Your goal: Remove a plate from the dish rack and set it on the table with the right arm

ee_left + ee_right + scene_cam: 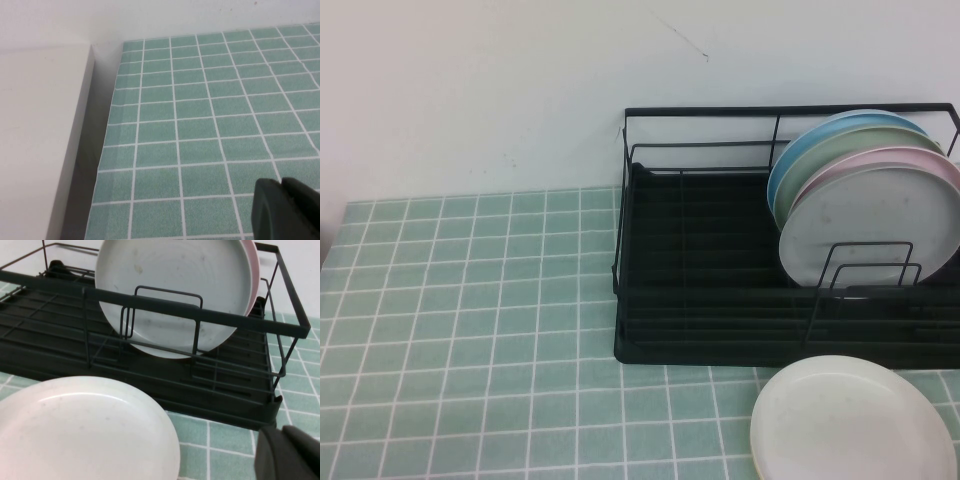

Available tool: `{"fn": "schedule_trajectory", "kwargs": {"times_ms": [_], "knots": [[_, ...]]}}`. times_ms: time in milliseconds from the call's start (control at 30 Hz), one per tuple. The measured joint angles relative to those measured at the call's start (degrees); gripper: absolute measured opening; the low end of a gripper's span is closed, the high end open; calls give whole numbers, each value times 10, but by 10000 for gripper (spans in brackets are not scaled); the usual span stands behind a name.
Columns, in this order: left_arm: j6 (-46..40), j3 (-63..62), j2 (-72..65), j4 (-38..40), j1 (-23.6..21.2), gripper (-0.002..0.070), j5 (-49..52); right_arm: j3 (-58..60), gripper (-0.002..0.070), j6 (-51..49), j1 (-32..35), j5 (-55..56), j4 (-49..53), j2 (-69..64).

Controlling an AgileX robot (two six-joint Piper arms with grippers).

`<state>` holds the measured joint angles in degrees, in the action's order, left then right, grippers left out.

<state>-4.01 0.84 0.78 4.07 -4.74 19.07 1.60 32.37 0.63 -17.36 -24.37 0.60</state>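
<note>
Light grey round plate [871, 226] upright at right of black wire dish rack [700, 300]; left gripper [287, 210] and right gripper [290, 455] over green-tiled table [470, 330], both closed.

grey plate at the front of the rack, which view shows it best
The right wrist view: the grey plate fills its upper middle, upright in the dish rack. The high view shows it smaller; the left wrist view shows only table. Left gripper and right gripper show at picture corners.

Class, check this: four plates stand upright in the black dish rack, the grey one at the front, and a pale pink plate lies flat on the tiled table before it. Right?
Not quite. In the high view the plate lying on the table is a cream-white plate, not pink; the pink plate stands in the dish rack behind the grey plate.
</note>
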Motion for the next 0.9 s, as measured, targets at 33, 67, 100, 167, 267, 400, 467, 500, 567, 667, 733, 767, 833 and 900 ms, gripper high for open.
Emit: {"fn": "schedule_trajectory", "kwargs": {"times_ms": [33,67,100,167,267,400,467,500,567,667,733,767,833,900], "knots": [[0,0,0,0,0,-4,0,0,-2,0,0,0,0,0],[0,0,0,0,0,-4,0,0,-2,0,0,0,0,0],[0,0,0,0,0,-4,0,0,-2,0,0,0,0,0],[0,0,0,0,0,-4,0,0,-2,0,0,0,0,0],[0,0,0,0,0,-4,0,0,-2,0,0,0,0,0],[0,0,0,0,0,-4,0,0,-2,0,0,0,0,0],[0,0,0,0,0,-4,0,0,-2,0,0,0,0,0],[0,0,0,0,0,-4,0,0,-2,0,0,0,0,0],[0,0,0,0,0,-4,0,0,-2,0,0,0,0,0],[0,0,0,0,0,-4,0,0,-2,0,0,0,-1,0],[0,0,0,0,0,-4,0,0,-2,0,0,6,-14,0],[0,0,0,0,0,-4,0,0,-2,0,0,15,-26,0],[0,0,0,0,0,-4,0,0,-2,0,0,36,-48,0],[0,0,0,0,0,-4,0,0,-2,0,0,48,-74,0]]}}
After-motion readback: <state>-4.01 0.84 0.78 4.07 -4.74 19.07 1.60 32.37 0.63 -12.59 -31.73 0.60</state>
